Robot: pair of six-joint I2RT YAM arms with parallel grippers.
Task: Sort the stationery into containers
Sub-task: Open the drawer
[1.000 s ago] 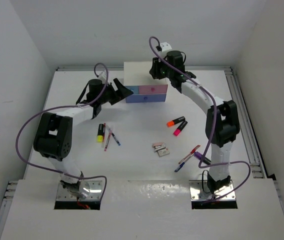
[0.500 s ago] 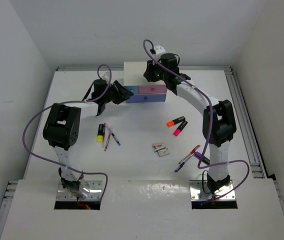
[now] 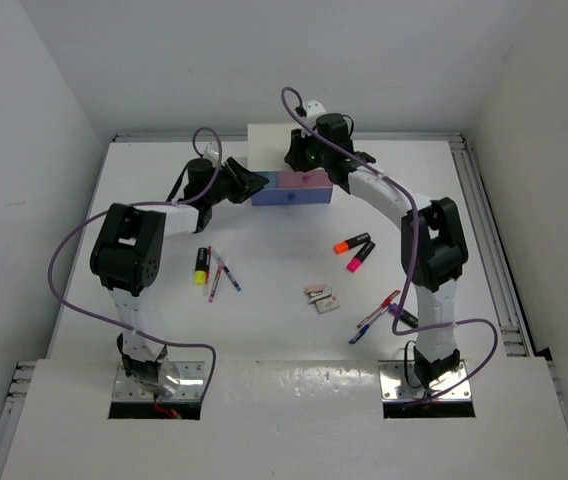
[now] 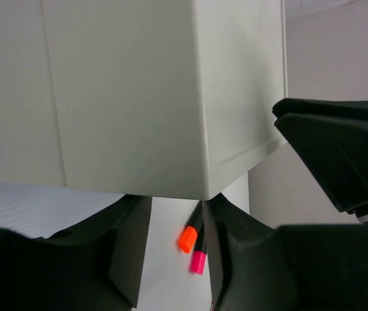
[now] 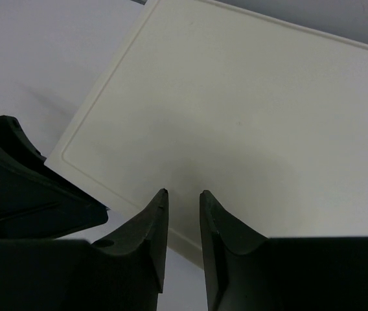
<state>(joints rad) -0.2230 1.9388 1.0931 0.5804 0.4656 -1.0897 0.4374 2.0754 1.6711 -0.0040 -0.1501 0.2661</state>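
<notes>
Currently, left hand [image 3: 255, 184] at cabinet [image 3: 269, 138] front-left corner, cannot tell if grasping; right hand [image 5: 183, 194] above cabinet top, fingers [image 5: 150, 241] narrowly parted, empty. Stationery [image 3: 351, 243] scattered before cabinet. Risk: drawer [image 3: 294, 197] pull drags unbraced cabinet.

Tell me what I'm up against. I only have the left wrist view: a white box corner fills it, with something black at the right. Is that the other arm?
Observer: Yes, that's the right pincer. The top view has it over the lid of the cabinet, near the front.
Operator: Drawers open?
Observer: From above, the pink drawer and the periwinkle drawer look shut. So does the light-blue drawer, partly behind the left pincer.
Operator: Is the right one holding anything?
Observer: No. Its wrist view shows the jaws narrowly apart with nothing between them, only bare lid beyond.
</notes>
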